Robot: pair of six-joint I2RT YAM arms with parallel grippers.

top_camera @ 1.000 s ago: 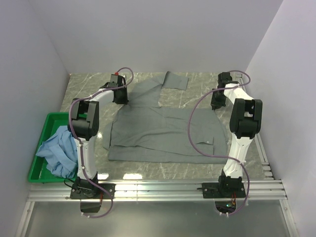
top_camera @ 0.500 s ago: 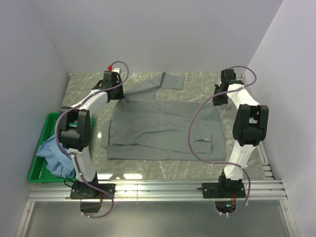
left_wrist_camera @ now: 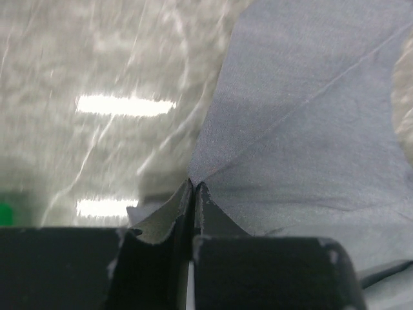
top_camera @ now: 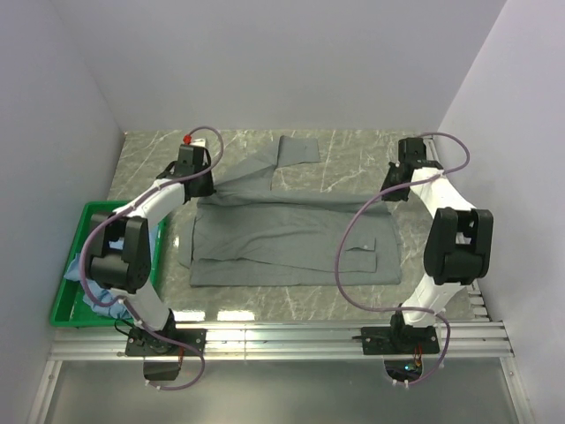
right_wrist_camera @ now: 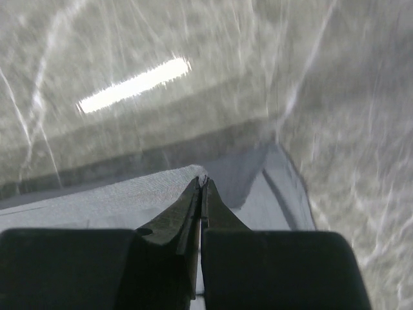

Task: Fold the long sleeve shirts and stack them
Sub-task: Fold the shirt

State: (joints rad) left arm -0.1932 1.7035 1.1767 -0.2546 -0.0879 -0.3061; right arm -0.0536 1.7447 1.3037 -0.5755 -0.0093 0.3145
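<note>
The grey-green long sleeve shirt (top_camera: 291, 240) lies spread across the middle of the marble table, one sleeve (top_camera: 296, 148) trailing toward the back wall. My left gripper (top_camera: 199, 188) is shut on the shirt's far left corner; in the left wrist view the cloth (left_wrist_camera: 303, 123) fans out from the pinched fingertips (left_wrist_camera: 193, 185). At the far right corner my right gripper (top_camera: 393, 192) is shut on the shirt's edge (right_wrist_camera: 129, 194), with a fold caught at the tips (right_wrist_camera: 203, 181). The light blue shirt (top_camera: 91, 297) lies crumpled in the bin, partly hidden by my left arm.
A green plastic bin (top_camera: 62, 311) stands at the table's left front. White walls close in the left, back and right. A metal rail (top_camera: 282, 340) with both arm bases runs along the near edge.
Both grippers have moved up while holding the shirt, the left one also leftward. The shirt's far edge is now drawn straighter and the sleeve has shifted left.
</note>
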